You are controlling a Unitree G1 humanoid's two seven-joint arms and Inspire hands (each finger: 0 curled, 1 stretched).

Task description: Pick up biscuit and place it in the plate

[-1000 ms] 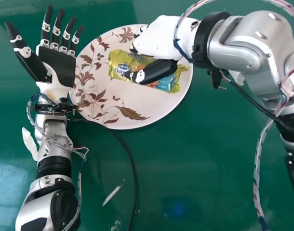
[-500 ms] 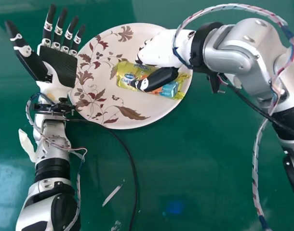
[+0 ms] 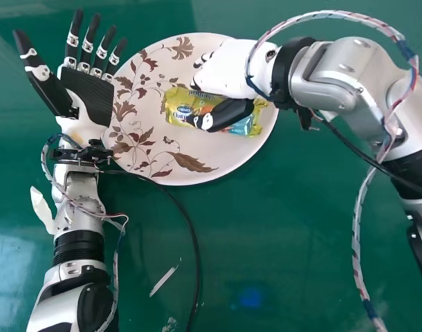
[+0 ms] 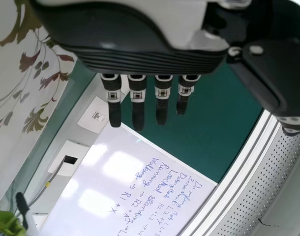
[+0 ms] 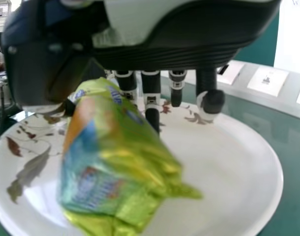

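Well, the right hand (image 3: 228, 68) partly hides the biscuit (image 3: 177, 102) its fingers (image 5: 151, 83) pinch; the left hand (image 3: 93, 98) lies open.

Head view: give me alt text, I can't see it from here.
Right hand pinches a yellow biscuit packet over a white, leaf-patterned plate; whether the packet touches it is unclear. Left hand lies open at the plate's left edge, above a green table.

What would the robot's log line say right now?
right hand: holding biscuit | biscuit: over plate | left hand: open, at plate's edge
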